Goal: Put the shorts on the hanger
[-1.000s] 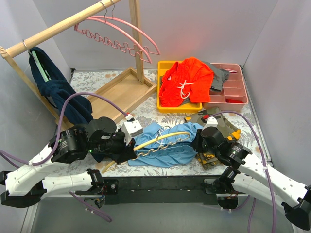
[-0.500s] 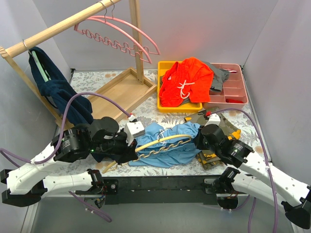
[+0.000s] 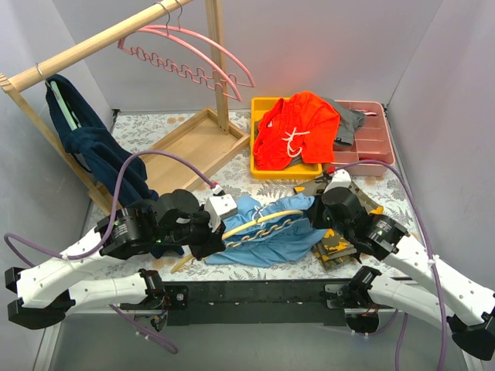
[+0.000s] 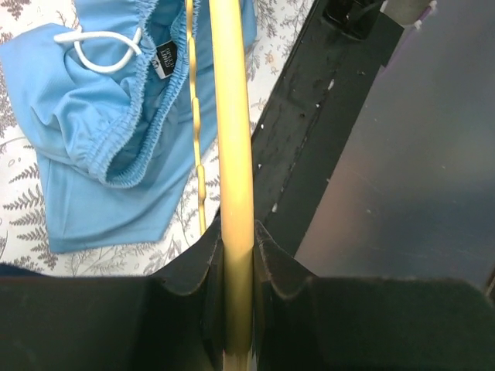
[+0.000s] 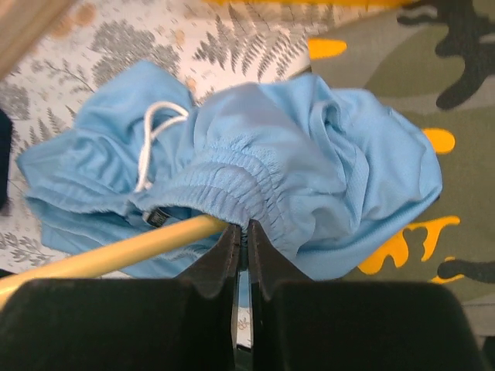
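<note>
The light blue shorts (image 3: 267, 236) lie crumpled on the patterned table between my two arms, waistband and white drawstring up. The pale-yellow hanger (image 3: 261, 219) lies across them, one end running inside the waistband (image 5: 232, 189). My left gripper (image 3: 216, 229) is shut on the hanger's arched bar (image 4: 230, 116), seen close in the left wrist view (image 4: 234, 239). My right gripper (image 3: 313, 217) is shut on the elastic waistband of the shorts (image 5: 309, 162), its tips (image 5: 247, 229) pinching the gathered edge just beside the hanger (image 5: 116, 252).
Camouflage shorts (image 3: 338, 244) lie under the right arm. Orange shorts (image 3: 295, 133) fill a yellow bin, with a pink tray (image 3: 370, 139) beside it. A wooden rack (image 3: 85, 48) holds pink hangers (image 3: 189, 56) and a dark blue garment (image 3: 93, 147). The table's black front edge (image 4: 309, 147) is close.
My right gripper has shut on the waistband and moved slightly away from me. My left arm has pushed the hanger a little to the right, into the shorts.
</note>
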Robot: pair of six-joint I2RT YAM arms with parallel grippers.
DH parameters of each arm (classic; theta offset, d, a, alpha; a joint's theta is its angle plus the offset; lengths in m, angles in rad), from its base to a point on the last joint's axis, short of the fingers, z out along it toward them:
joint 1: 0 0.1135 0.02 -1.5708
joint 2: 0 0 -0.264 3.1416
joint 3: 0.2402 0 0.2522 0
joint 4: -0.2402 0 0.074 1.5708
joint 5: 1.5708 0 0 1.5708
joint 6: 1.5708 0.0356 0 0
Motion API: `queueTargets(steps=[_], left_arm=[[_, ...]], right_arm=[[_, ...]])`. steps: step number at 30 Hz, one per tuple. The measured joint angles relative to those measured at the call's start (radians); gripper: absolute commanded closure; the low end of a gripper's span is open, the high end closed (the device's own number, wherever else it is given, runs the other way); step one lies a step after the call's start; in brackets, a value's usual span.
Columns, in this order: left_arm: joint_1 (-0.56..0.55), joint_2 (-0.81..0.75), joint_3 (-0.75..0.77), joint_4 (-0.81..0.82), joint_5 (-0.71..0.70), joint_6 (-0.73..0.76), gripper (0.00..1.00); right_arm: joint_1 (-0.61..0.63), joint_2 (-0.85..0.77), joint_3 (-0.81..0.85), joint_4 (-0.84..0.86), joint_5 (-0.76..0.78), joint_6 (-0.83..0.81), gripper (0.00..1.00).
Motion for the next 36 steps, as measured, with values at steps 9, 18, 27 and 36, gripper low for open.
queueTargets(steps=[9, 18, 27, 36], left_arm=[[0.0, -0.115, -0.237, 0.316, -0.087, 0.006, 1.0], [-0.001, -0.232, -0.364, 0.582, -0.249, -0.003, 1.0], [-0.007, -0.261, -0.5, 0.774, -0.317, -0.066, 1.0], [-0.007, -0.327, -0.629, 0.985, -0.418, -0.179, 1.0]], right_arm=[[0.007, 0.185, 0.369, -0.001, -0.01, -0.168, 0.99], [0.192, 0.378, 0.624, -0.011, 0.009, -0.264, 0.99], [0.248, 0.41, 0.648, -0.014, 0.161, -0.235, 0.52], [0.253, 0.238, 0.497, -0.005, 0.245, -0.119, 0.39]])
